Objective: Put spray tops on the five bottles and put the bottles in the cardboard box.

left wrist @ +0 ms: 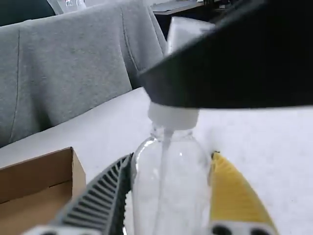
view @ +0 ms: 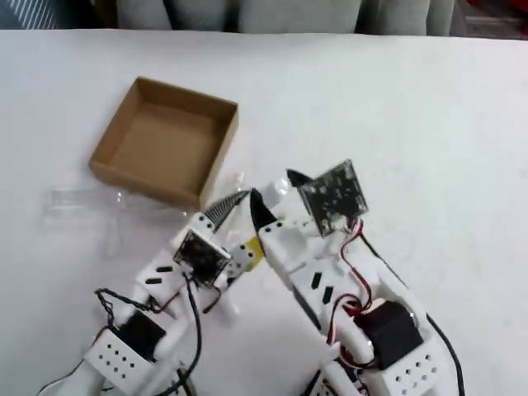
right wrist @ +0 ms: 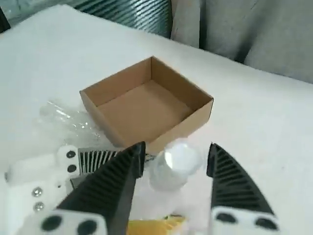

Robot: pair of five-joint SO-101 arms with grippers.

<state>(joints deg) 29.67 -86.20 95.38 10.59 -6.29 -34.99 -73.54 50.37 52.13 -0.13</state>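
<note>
**Bottle upright in the left jaws, right jaws spread around its top**

The left gripper (left wrist: 171,159) is clamped on a clear bottle (left wrist: 168,193). Its ribbed grey finger (left wrist: 100,200) presses one side of the body and its yellow finger (left wrist: 234,196) the other, and the bottle stands upright between them. The grip is on the body, so the neck and shoulder rise free above the fingertips.

A white spray top (left wrist: 173,116) sits on the bottle's neck. The right gripper (right wrist: 176,148) hangs over it with its jaws apart, one black finger (right wrist: 115,183) on each side of the top and a gap showing on both sides (so it brackets the top rather than pinching it). From the left wrist, one of those black fingers crosses just above the white collar.

The held bottle stands on the white table (view: 412,107), just beside the near corner of the cardboard box (view: 148,186) and outside it. Other clear bottles (view: 82,200) lie on their sides along the box's near wall, away from both grippers.
</note>
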